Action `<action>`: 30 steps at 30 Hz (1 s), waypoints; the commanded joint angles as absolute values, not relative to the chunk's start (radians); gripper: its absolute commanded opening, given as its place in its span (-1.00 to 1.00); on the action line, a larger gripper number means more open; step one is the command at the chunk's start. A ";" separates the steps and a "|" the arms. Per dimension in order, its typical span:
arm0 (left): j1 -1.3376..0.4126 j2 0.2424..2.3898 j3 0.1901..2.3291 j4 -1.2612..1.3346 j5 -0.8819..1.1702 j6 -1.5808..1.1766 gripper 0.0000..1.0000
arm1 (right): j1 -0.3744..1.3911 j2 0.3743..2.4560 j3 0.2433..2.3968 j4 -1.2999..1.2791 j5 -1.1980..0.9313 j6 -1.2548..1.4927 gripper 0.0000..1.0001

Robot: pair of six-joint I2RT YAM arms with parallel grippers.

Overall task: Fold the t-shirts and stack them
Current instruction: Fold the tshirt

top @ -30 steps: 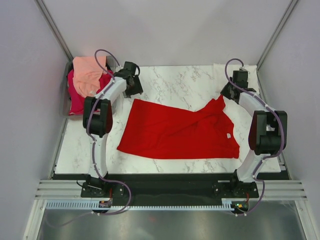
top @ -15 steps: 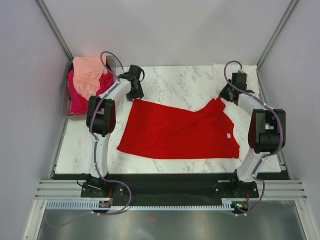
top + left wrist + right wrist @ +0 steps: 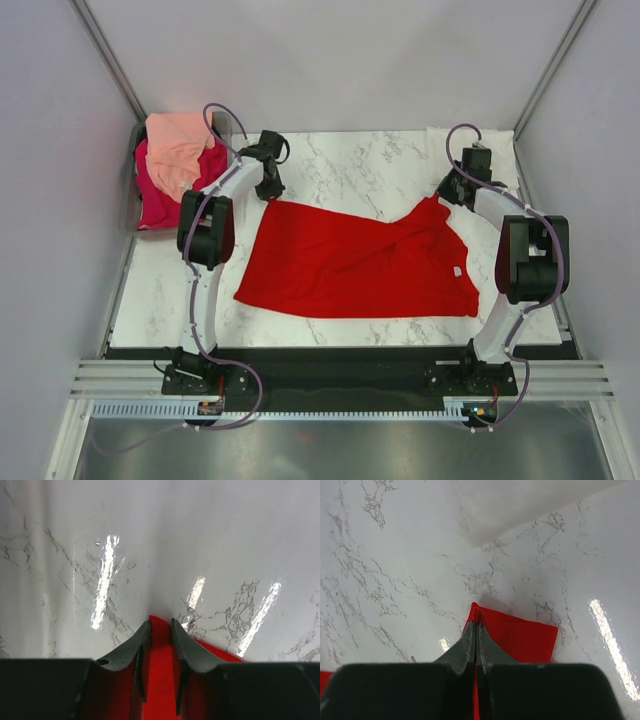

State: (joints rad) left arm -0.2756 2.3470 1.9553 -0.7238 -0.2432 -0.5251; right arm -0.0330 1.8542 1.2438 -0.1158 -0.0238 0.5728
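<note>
Red t-shirt (image 3: 350, 262) spread nearly flat, marble table (image 3: 340, 160) beneath it with stone showing on every side. White neck tag (image 3: 456, 270) near the right end, some rumpling there too.

Thin, soft, light cloth by the look of it. No stiffness to rely on; likely to sag, stretch and drag when raised, and to slide readily over polished stone. Best taken at the corners or along the hem, at two points at once, to keep an edge taut for a clean fold. With a single pinch, probable bunching.

Left gripper (image 3: 160, 622) down at the red t-shirt's far left corner, fingers set a little apart with the tip of the corner lying between them. Not pressed onto it, judging by the wrist view. Right gripper (image 3: 476, 625) at the red t-shirt's far right corner, fingers squeezed together on a raised peak of the cloth.

Left of the red t-shirt and well apart from it, a peach t-shirt (image 3: 178, 145) heaped on a magenta-pink t-shirt (image 3: 155, 200). Beyond the red t-shirt's far right corner, a cream-white cloth (image 3: 520, 515), flat and hard to tell from the stone.

Glossy white marble with grey veins, glare streaks in both wrist views. Plain pale walls (image 3: 330, 60) close in on three sides of the red t-shirt; probably little room for wide swings.
</note>
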 commanded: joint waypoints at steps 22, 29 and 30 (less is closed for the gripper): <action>-0.230 1.927 1.642 -0.721 -0.229 -0.600 -0.96 | -0.011 1.588 1.321 -0.360 -0.149 0.614 -1.00; -0.175 1.753 1.513 -0.729 -0.224 -0.595 -0.96 | -0.006 1.557 1.289 -0.377 -0.222 0.634 -1.00; -0.173 1.740 1.502 -0.732 -0.227 -0.595 -0.96 | -0.006 1.560 1.292 -0.376 -0.224 0.637 -1.00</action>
State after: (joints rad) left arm -0.1841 1.7947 1.5425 -0.7273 -0.2089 -0.5671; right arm -0.0109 1.5543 1.2907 -0.3431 -0.1799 0.6170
